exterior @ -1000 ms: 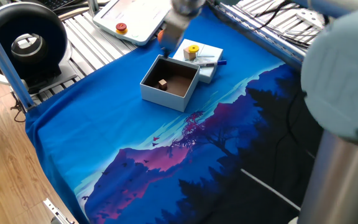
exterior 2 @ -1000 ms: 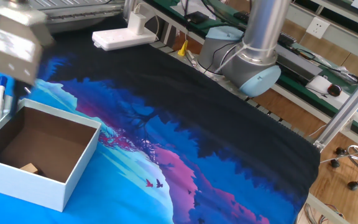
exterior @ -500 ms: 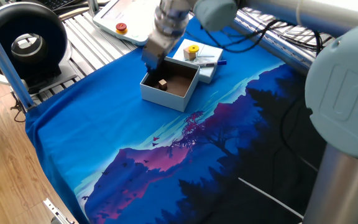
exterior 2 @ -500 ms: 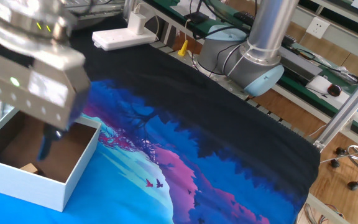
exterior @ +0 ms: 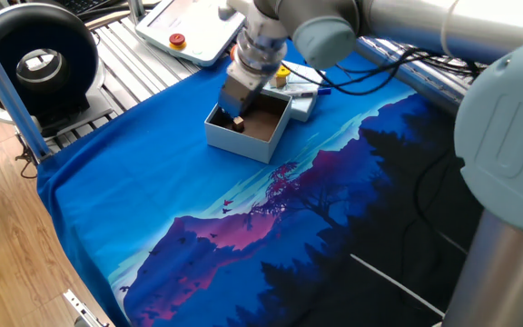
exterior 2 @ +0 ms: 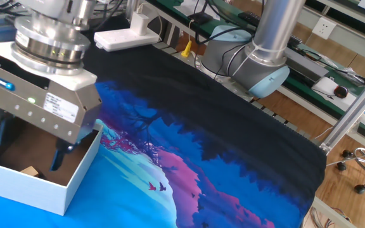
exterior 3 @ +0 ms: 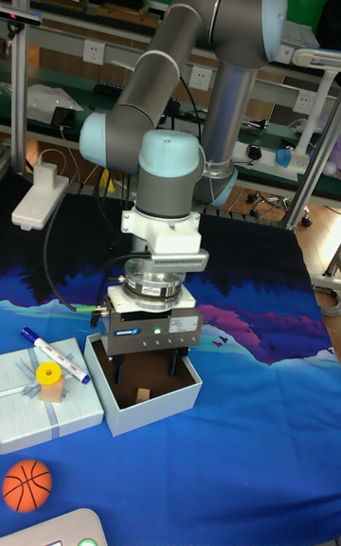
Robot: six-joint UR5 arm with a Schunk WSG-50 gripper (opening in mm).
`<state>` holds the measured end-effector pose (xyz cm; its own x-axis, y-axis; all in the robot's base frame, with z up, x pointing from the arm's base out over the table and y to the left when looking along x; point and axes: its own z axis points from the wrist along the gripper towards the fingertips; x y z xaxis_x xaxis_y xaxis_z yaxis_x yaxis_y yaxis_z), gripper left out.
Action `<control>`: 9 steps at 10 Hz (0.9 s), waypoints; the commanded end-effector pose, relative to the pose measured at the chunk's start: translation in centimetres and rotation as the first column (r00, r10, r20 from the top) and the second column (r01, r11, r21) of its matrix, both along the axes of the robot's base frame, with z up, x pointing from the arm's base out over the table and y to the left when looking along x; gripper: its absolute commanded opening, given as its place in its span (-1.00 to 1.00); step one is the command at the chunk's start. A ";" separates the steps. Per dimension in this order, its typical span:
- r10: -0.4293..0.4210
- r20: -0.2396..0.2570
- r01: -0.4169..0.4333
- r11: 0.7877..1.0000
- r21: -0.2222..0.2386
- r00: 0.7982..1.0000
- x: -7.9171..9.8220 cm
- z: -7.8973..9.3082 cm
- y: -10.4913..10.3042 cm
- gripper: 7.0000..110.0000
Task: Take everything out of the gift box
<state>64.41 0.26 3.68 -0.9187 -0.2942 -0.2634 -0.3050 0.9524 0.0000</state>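
Observation:
The gift box (exterior 3: 159,413) stands on the blue cloth, and one small wooden cube (exterior 3: 142,395) lies on its brown floor. My gripper (exterior 3: 146,371) hangs inside the box, open, with one finger on each side of the cube and not touching it. In the other fixed view the gripper (exterior 2: 30,145) also reaches below the box rim (exterior 2: 75,183), near the cube (exterior 2: 29,171). On the flat lid (exterior 3: 66,413) beside the box sit a yellow disc (exterior 3: 49,374) on top of a second wooden cube (exterior 3: 53,391) and a blue-and-white pen (exterior 3: 55,354). An orange ball (exterior 3: 26,484) rests on the cloth.
A white device with a red button (exterior: 189,32) lies past the cloth's far edge. A black round unit (exterior: 39,64) stands off the table's corner. A white power strip (exterior 2: 125,38) lies at the cloth's edge. The arm's base (exterior 2: 258,69) stands at the table's side.
The gripper has moved from beside the lid to over the gift box and come down into it, open, around the wooden cube. The items outside the box have not moved.

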 end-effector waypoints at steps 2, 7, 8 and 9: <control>-0.042 -0.015 0.042 0.999 0.028 0.999 -0.5 -1.9 0.7 -0.71; -0.146 -0.078 0.145 0.989 -0.021 0.986 -0.3 -4.1 0.6 -0.71; -0.176 -0.103 0.173 0.984 -0.035 0.979 -1.0 -4.3 0.3 -0.71; -0.171 -0.113 0.170 0.985 -0.020 0.979 -1.2 -4.3 0.7 -1.00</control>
